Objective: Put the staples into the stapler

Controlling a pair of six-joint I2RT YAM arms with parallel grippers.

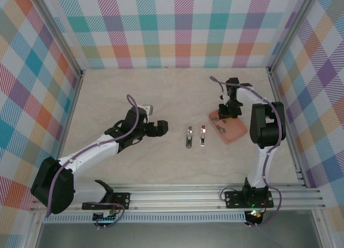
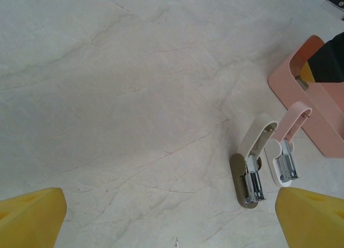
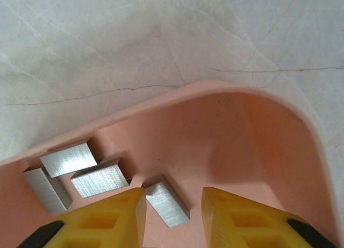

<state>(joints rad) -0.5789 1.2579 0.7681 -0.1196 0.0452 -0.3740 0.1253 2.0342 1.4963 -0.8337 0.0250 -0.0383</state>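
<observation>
Four grey metallic staple strips (image 3: 99, 178) await pick-up. Right fingers (image 3: 121, 218), narrowly parted, straddle one, ungripped; left fingers (image 2: 32, 218) gape empty. Next: close, lift.

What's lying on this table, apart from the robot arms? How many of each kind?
Staplers: 2
Pink tray: 1
Staple strips in the tray: 4
Total: 7

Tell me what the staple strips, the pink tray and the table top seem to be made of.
Staple strips: metal, grey with a brushed sheen and fine parallel lines.
Tray: probably moulded plastic, salmon pink, smooth matte, rounded corners.
Table top: pale stone-look surface with thin veins; real marble or a printed laminate, cannot tell.
</observation>
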